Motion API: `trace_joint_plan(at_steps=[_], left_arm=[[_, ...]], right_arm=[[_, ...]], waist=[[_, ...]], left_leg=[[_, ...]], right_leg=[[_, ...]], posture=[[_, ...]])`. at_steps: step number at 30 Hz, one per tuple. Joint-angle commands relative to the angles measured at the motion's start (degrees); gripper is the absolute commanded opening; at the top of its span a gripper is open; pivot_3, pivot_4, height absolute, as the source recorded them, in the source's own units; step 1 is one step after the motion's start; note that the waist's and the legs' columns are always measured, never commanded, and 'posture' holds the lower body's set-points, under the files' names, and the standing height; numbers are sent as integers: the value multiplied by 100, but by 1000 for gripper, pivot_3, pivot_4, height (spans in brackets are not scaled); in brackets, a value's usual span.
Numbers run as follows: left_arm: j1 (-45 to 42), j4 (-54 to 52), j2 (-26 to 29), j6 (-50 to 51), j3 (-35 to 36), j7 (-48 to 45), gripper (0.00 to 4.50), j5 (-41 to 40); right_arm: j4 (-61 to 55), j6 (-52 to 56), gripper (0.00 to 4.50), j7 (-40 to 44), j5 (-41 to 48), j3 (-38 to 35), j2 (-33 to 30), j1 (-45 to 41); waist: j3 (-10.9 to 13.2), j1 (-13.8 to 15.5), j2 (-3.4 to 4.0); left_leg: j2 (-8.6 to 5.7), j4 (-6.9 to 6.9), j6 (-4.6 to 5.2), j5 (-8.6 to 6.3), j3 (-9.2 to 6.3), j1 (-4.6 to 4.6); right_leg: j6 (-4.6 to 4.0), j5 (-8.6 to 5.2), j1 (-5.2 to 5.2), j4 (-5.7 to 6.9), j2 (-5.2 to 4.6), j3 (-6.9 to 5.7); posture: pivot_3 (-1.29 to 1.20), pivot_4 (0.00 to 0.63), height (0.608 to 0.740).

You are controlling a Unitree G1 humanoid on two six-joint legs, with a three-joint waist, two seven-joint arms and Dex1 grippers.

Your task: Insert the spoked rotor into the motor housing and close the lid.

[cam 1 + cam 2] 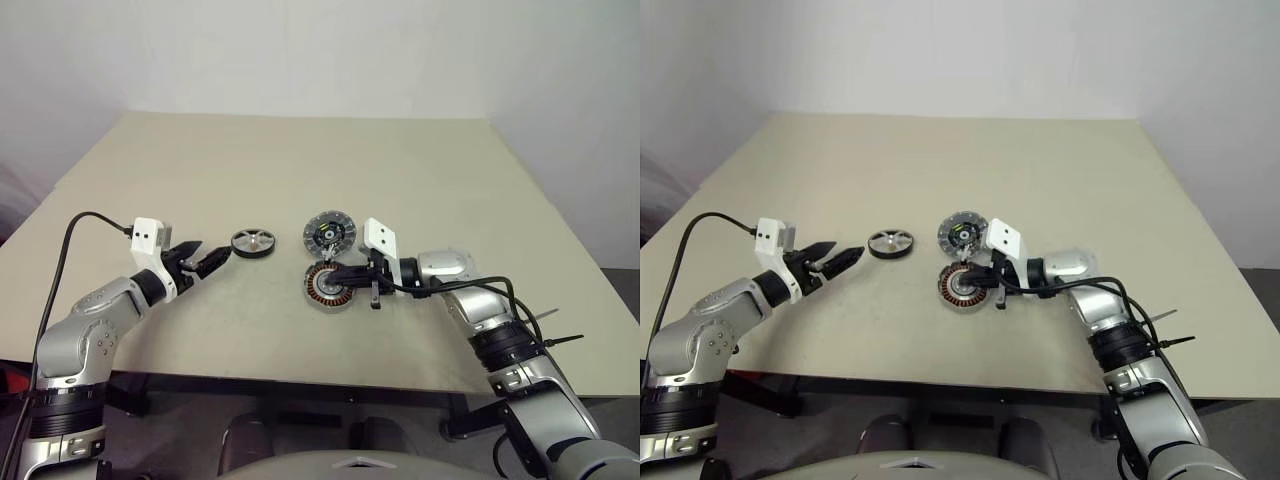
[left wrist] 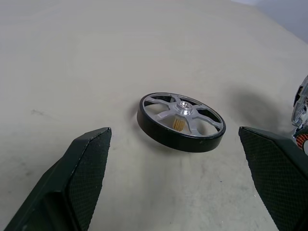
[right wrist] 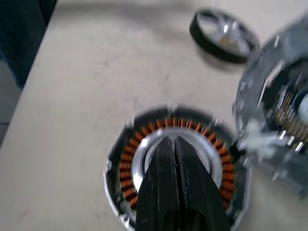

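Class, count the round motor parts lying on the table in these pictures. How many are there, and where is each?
3. The spoked rotor lies just ahead of the left gripper. The lid sits toward the middle of the table. The motor housing lies nearer the robot, right beside the lid. None seem hidden.

A wide, matte beige rectangular tabletop (image 1: 300,170) stands before a plain, unmarked white wall (image 1: 320,55). Even, diffuse light falls across the table surface, leaving only soft, faint shadows. Beneath the table's near edge lies a dark grey floor (image 1: 890,405).
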Motion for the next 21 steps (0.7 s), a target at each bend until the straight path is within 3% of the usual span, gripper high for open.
trace_joint_plan(at_steps=[1, 11, 21], left_arm=[[-47, -129, 47, -95, 107, -10, 4500, -27], [-32, -163, 52, -86, 105, -7, 4500, -29], [-38, -145, 66, -90, 107, -18, 4500, -23]], right_arm=[[-274, 128, 48, 25, 168, -73, -12, -200], [-39, 157, 48, -233, -82, 169, 151, 102], [-1261, 1065, 48, -393, 267, 17, 15, -169]], waist=[[0, 1, 0], [0, 3, 0], [1, 5, 1]], left_leg=[[0, 0, 0, 0, 0, 1], [0, -1, -2, 1, -1, 0], [0, -2, -9, 5, -2, 2]], right_leg=[[0, 0, 0, 0, 0, 0], [0, 0, 0, -1, 0, 0], [0, 0, 0, 0, 0, 0]], posture=[[0, 0, 740], [0, 0, 740], [0, 0, 740]])
